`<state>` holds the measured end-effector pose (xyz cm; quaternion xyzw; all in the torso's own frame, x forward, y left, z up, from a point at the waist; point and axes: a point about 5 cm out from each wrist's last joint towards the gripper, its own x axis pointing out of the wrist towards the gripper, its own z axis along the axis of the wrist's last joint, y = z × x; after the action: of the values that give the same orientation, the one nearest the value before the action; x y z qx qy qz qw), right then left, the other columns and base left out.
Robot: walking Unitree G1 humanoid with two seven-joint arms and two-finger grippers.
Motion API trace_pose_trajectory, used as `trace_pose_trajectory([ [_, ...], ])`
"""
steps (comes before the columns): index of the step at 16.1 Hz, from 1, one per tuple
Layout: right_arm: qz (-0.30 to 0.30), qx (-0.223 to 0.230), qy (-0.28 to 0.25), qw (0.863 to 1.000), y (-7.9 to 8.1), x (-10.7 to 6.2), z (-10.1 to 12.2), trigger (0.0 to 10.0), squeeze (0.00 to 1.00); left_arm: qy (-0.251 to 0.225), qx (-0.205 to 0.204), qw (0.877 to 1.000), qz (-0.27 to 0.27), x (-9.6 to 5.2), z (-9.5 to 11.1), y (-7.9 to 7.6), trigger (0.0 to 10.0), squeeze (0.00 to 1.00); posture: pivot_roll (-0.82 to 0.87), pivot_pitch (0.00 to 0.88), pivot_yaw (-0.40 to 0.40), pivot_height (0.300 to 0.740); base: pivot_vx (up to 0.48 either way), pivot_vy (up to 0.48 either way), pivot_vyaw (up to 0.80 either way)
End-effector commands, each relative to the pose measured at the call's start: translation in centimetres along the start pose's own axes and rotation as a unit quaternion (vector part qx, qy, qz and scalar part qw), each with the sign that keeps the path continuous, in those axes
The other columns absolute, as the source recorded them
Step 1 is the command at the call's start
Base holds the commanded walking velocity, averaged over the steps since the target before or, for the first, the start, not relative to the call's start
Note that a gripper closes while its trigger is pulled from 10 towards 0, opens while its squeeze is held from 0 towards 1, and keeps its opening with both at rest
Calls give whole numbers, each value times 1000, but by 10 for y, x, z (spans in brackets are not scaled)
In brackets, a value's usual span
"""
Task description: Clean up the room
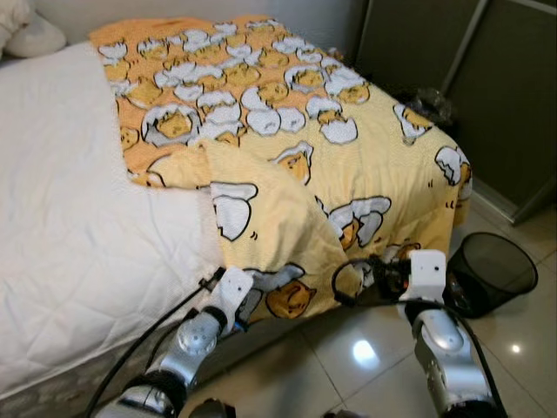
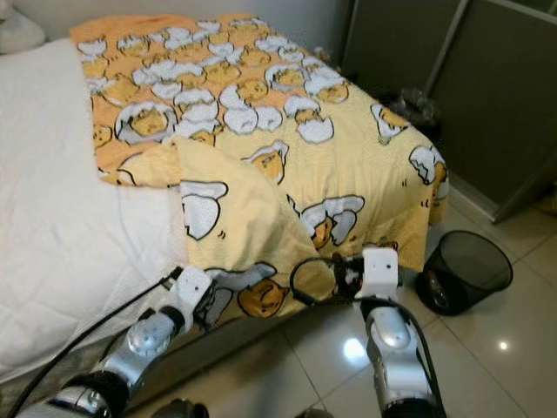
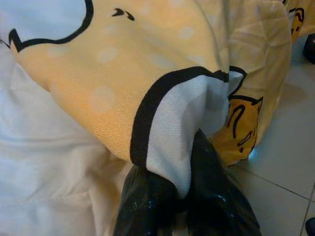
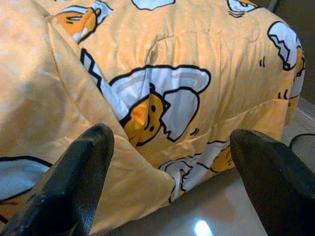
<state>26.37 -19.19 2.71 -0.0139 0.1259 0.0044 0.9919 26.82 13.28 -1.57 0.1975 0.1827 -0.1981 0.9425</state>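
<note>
A yellow blanket [image 1: 287, 165] printed with cartoon eggs and broken white eggshells covers the right-hand part of a bed, spread from the head end down over the foot edge, where it hangs toward the floor. One corner of the blanket is folded back on itself, forming a loose flap that droops over the bed's near edge.

The left gripper [image 3: 189, 196] is clamped on the hem of that flap: in the left wrist view its two black fingers pinch a fold of white and yellow fabric between them. From the head camera, this gripper sits low at the near edge of the bed, against the hanging cloth.

The right gripper [image 4: 170, 162] is held just in front of the draped blanket at the foot of the bed, with its two black fingers [image 4: 74, 172] spread wide apart and nothing between them.

The rest of the bed shows a white quilted mattress cover [image 1: 70, 218], with a pale pillow [image 1: 30, 35] at the far corner. On the shiny tiled floor [image 1: 348, 357], near the bed's right-hand foot corner, a black mesh wastebasket [image 1: 492, 270] stands. Beyond it are dark wardrobe doors [image 1: 452, 78].
</note>
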Motion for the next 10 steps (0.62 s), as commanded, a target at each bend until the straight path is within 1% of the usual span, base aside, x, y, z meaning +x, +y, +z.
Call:
trace_pose_trajectory([
  [1, -2, -1, -4, 1000, -4, 0, 0, 10000, 0, -3, -2, 1000, -5, -1, 0, -1, 10000, 0, -15, 0, -2, 740, 0, 0, 0],
  [4, 15, 2, 2, 1000, -3, 0, -2, 10000, 0, -5, -16, 1000, -15, 4, 7, -8, 10000, 0, -14, 0, -4, 740, 0, 0, 0],
  [5, 19, 0, 2, 1000, -5, 1, -1, 10000, 0, 1, -51, 998, -22, 8, 10, -14, 10000, 0, -18, 0, -7, 740, 0, 0, 0],
  [6, 19, -2, 2, 1000, -8, 2, 0, 10000, 0, -14, -56, 998, -32, 9, 15, -19, 10000, 0, -20, 0, -10, 740, 0, 0, 0],
  [7, 20, -3, 2, 1000, -9, 2, 0, 10000, 0, -24, -49, 998, -40, 8, 16, -22, 10000, 0, -20, 0, -11, 740, 0, 0, 0],
  [8, 21, -4, 2, 1000, -9, 3, 0, 10000, 0, -21, -42, 998, -44, 7, 14, -24, 10000, 0, -20, 0, -12, 740, 0, 0, 0],
  [9, 26, -6, 3, 1000, -7, 2, -1, 10000, 0, -3, -22, 997, -79, 3, 5, -31, 10000, 0, -17, 0, -14, 740, 0, 0, 0],
  [10, 28, -7, 4, 1000, -7, 2, -1, 10000, 0, 2, -9, 995, -100, 1, 2, -36, 10000, 0, -15, 0, -16, 740, 0, 0, 0],
])
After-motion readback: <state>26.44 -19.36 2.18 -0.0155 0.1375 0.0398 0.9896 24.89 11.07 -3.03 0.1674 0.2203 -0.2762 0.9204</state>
